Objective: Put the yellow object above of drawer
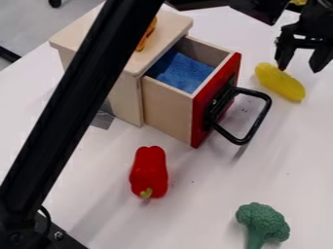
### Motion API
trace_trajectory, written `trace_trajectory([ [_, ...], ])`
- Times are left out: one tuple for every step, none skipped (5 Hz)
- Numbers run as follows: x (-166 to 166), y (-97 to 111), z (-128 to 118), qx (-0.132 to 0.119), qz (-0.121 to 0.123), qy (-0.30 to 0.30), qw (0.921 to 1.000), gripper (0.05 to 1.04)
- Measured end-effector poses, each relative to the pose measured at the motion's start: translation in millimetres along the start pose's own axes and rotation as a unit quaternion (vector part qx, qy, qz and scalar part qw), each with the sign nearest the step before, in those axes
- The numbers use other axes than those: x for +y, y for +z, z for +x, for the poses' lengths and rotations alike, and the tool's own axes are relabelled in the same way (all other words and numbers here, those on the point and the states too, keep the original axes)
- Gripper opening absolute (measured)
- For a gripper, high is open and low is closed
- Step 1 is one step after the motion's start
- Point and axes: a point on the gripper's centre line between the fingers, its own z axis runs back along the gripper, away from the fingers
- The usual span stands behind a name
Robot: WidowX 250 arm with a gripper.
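Note:
Near the top right, the gripper [300, 62] hangs open with its fingers spread and pointing down. A smooth, elongated yellow object [280, 82] lies on the white table, just below and left of it in the view, close to the left fingertip. Nothing is held between the fingers. To the left stands a small wooden cabinet [170, 20] whose drawer [170, 104] is pulled out, showing a red front, a black handle and a blue cloth [180, 71] inside. A black arm link hides part of the cabinet.
An orange item [148, 34] sits on the cabinet top, partly covered by the black link. A red pepper [149, 171] lies in front of the cabinet, and green broccoli [263, 223] is at the lower right. The drawer's handle [258, 120] juts out toward the right.

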Motion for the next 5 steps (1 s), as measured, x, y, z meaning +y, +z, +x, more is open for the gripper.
trace_trajectory([
  [11, 1, -8, 0.009, 0.001, 0.018, 0.9998, 0.999],
  [18, -7, -11, 0.022, 0.01, 0.027, 0.9993, 0.999],
  [25, -10, -5, 0.028, 0.015, 0.04, 0.9987, 0.999],
  [27, -26, -9, 0.044, 0.027, 0.047, 0.9975, 0.999],
  [29, -41, -12, 0.065, 0.035, 0.058, 0.9956, 0.999],
])
